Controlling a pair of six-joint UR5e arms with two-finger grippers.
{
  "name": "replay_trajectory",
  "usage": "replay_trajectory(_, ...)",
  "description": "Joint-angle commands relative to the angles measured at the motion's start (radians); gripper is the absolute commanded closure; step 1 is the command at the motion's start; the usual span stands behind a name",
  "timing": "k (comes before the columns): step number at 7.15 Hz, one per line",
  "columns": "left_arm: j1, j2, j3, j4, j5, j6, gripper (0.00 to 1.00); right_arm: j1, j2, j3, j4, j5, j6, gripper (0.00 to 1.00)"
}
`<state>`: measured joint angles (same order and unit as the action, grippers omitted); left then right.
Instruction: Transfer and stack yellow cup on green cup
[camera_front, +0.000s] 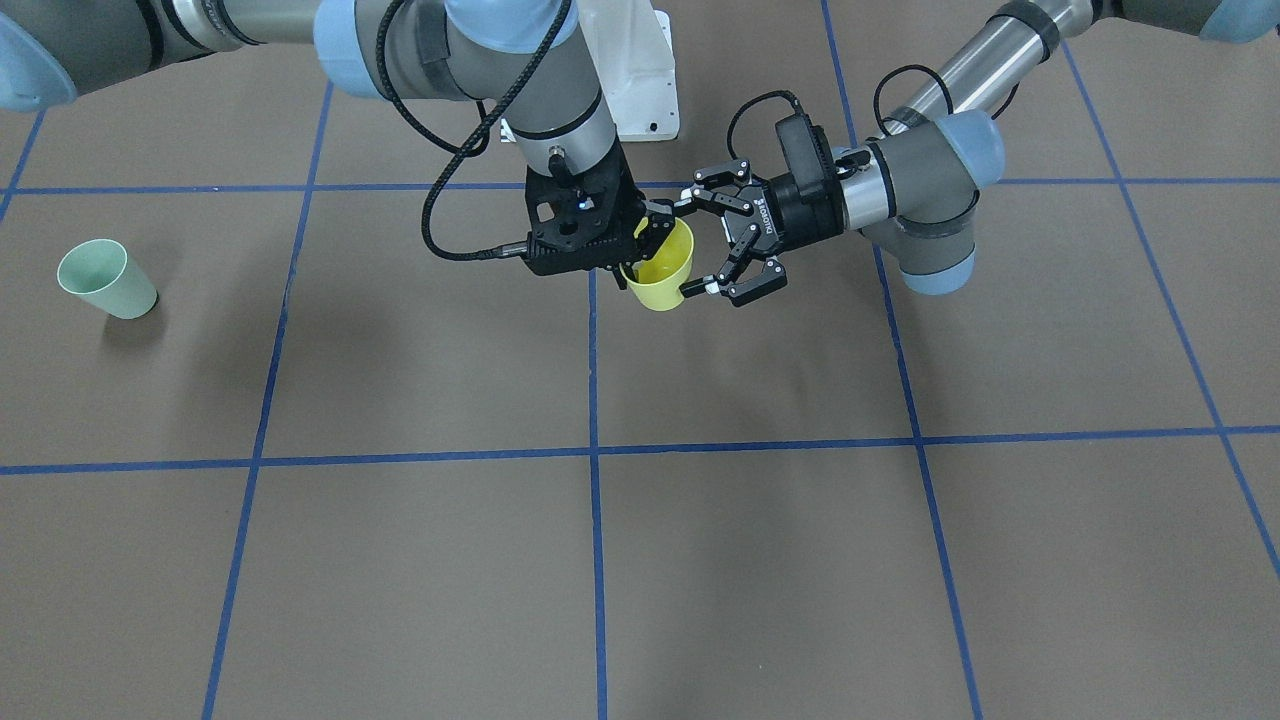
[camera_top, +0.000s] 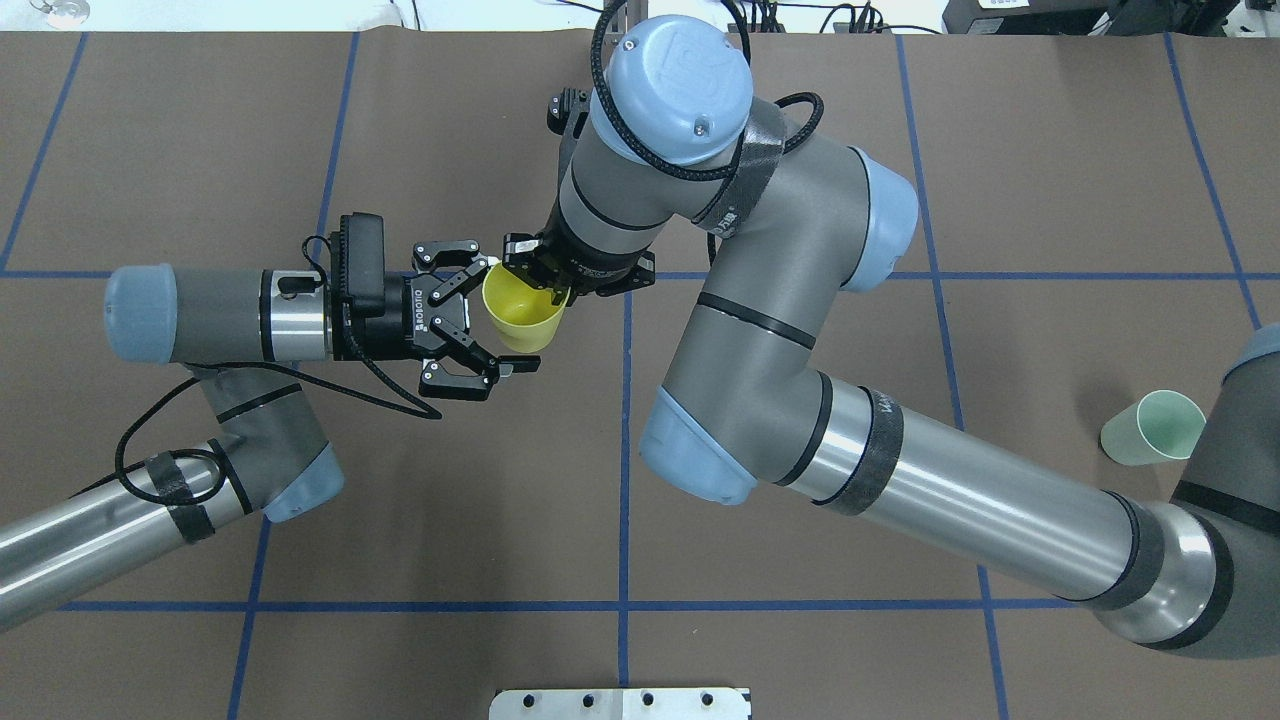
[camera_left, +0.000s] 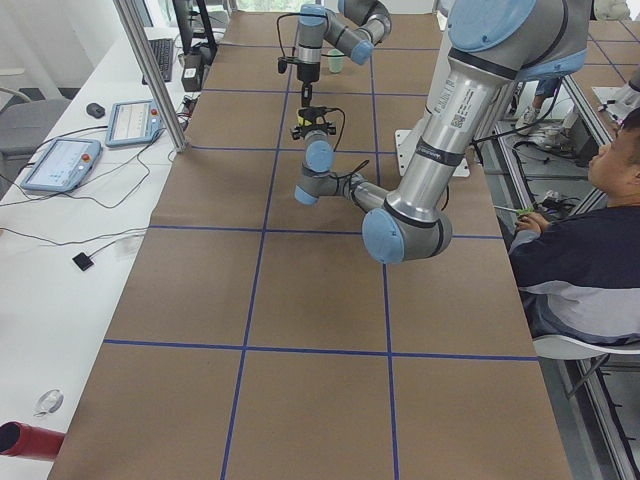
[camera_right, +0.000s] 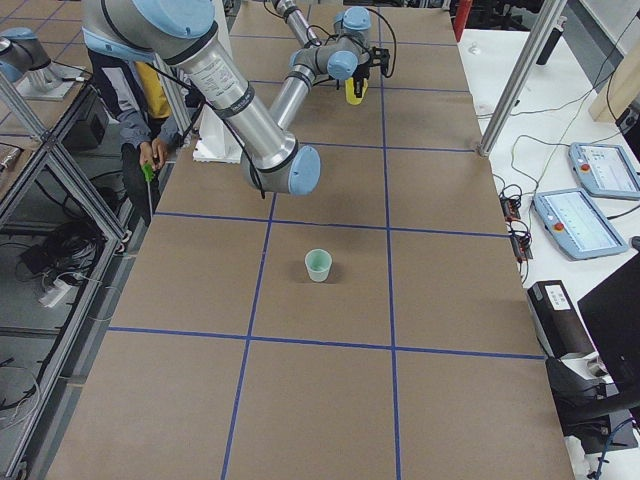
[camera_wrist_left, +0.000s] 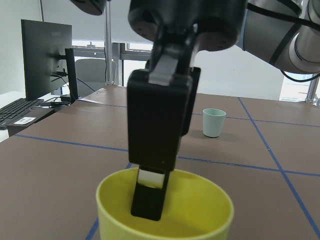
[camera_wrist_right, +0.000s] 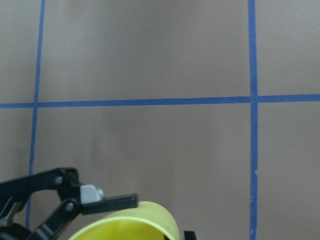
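The yellow cup (camera_front: 662, 275) hangs in the air over the table's middle, mouth tilted up. My right gripper (camera_front: 650, 232) comes down from above and is shut on its rim, with one finger (camera_wrist_left: 150, 195) inside the cup. My left gripper (camera_top: 512, 314) lies level beside it, open, its two fingers spread either side of the cup (camera_top: 520, 312). One of those fingertips (camera_wrist_right: 107, 200) shows next to the yellow rim (camera_wrist_right: 135, 222). The green cup (camera_front: 105, 280) stands upright and alone on the table, far off on my right side (camera_top: 1152, 428), and shows in the distance in the left wrist view (camera_wrist_left: 214, 122).
Blue tape lines divide the brown table (camera_front: 760, 560) into squares. The white robot base plate (camera_front: 635, 70) sits between the arms. A person (camera_left: 590, 250) sits at the table's side, and tablets (camera_left: 60, 160) lie on a side bench.
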<state>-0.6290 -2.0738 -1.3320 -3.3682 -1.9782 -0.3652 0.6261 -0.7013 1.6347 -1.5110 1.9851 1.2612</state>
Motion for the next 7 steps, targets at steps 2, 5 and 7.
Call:
replay_trajectory(2, -0.003, 0.001, 0.000, 0.013, 0.065, -0.006, 0.00, 0.125, -0.110, 0.065, -0.003, 0.012, -0.006, 1.00)
replay_trajectory(5, -0.053, 0.012, -0.004, 0.123, 0.090, -0.008, 0.00, 0.291, -0.197, 0.067, -0.005, 0.078, -0.082, 1.00)
replay_trajectory(7, -0.157, 0.027, -0.009, 0.275, 0.082, -0.005, 0.00, 0.352, -0.285, 0.086, -0.005, 0.089, -0.191, 1.00)
